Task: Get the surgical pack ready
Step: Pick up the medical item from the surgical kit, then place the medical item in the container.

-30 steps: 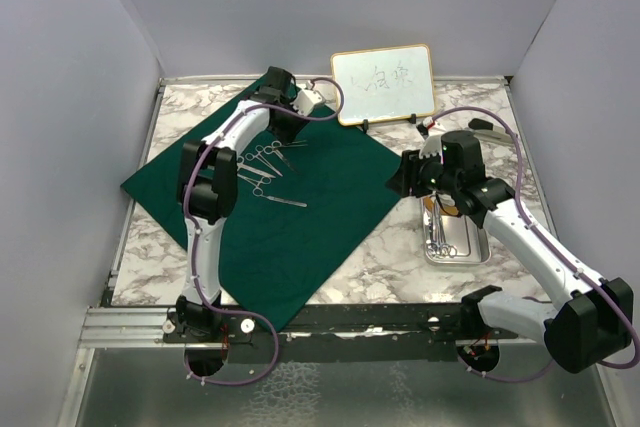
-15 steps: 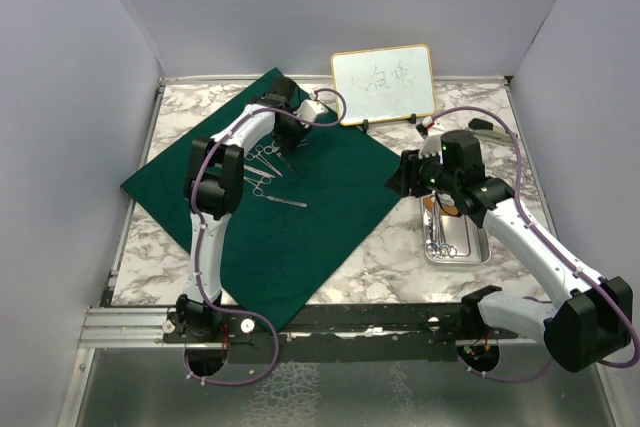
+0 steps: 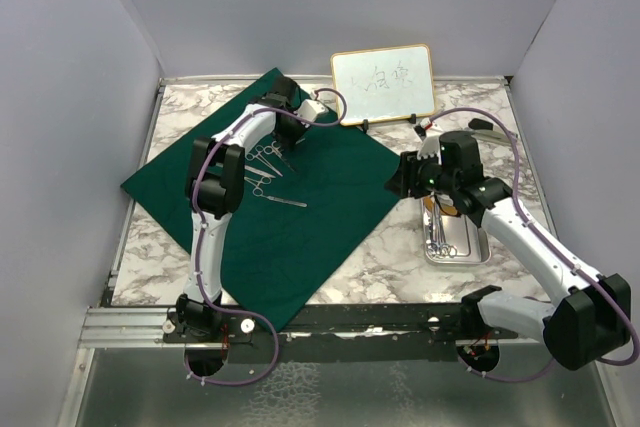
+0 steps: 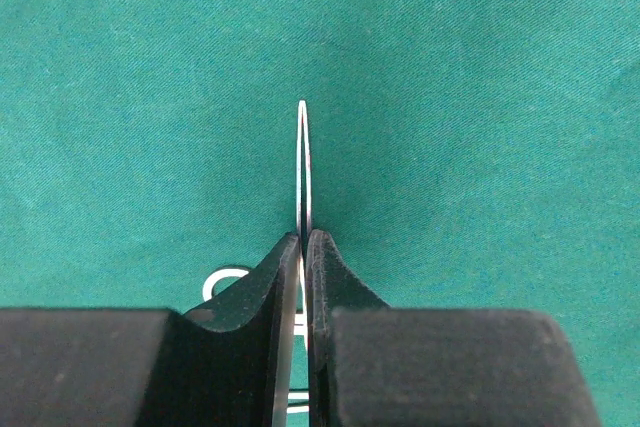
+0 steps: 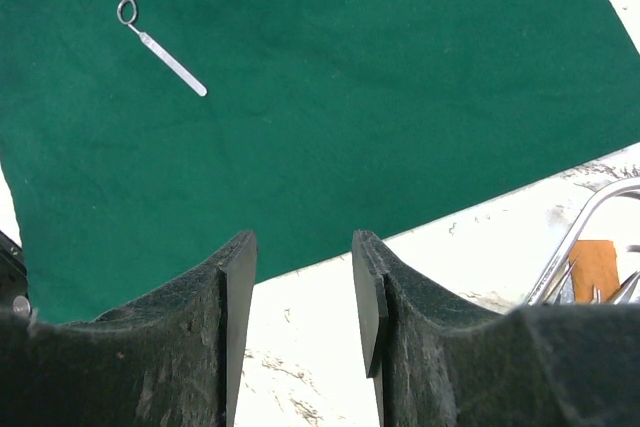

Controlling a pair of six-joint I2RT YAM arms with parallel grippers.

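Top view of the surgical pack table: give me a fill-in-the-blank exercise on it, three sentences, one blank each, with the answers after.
1. The left gripper is ____ on a thin silver instrument.
2. The right gripper is ____, with nothing between its fingers.
3. In the top view the steel tray lies to the ____ of the green cloth.
Missing words: shut; open; right.

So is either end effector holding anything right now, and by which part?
Left end effector pinches a thin silver instrument edge-on; which part, unclear. Right end effector holds nothing.
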